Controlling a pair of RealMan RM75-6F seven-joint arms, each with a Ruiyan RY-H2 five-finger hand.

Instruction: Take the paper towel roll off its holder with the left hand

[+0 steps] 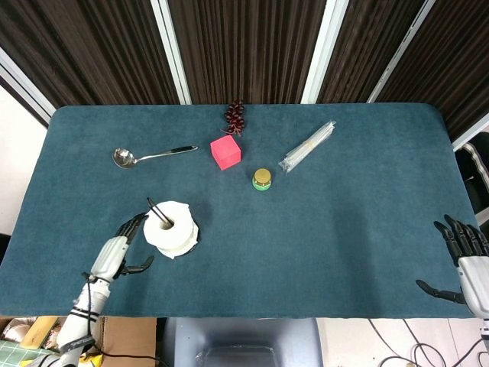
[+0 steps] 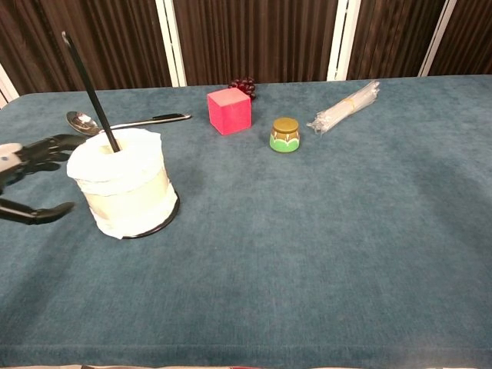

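Paper towel roll [image 1: 170, 228] stood on its holder [image 2: 164, 220] at the near left part of the table [image 1: 351, 245], with the black rod [image 2: 91, 89] of the holder rising through its core and leaning a little to the far left. Our left hand [image 1: 116, 253] was just beside the roll on its left side, with the fingers [image 2: 48, 145] spread and the thumb [image 2: 42, 213] apart from them; it held nothing, and we could not tell whether any fingertip already touched the paper. Our right hand [image 1: 462, 258] hovered over the near right edge of the table, also with the fingers apart and holding nothing.

We judged that the step in hand was the reach and grasp. To do it well, the hand had to wrap the side of the roll, thumb on the near side and fingers on the far side, and to press softly, because the paper gives way and a loose outer sheet hung at the bottom. The lift had to follow the line of the rod, which was tall and tilted, otherwise the core could catch on it and pull the holder over.

As for containers on the table, we saw only a small jar [image 1: 262, 180] with a yellow lid, near the middle of the table; it was closed, so its content was hidden. A clear bag [image 1: 307, 145] with thin sticks inside lay to the far right of it. A pink block [image 1: 225, 152], a bunch of dark grapes [image 1: 235, 117] and a ladle [image 1: 151, 156] lay well apart from the roll.
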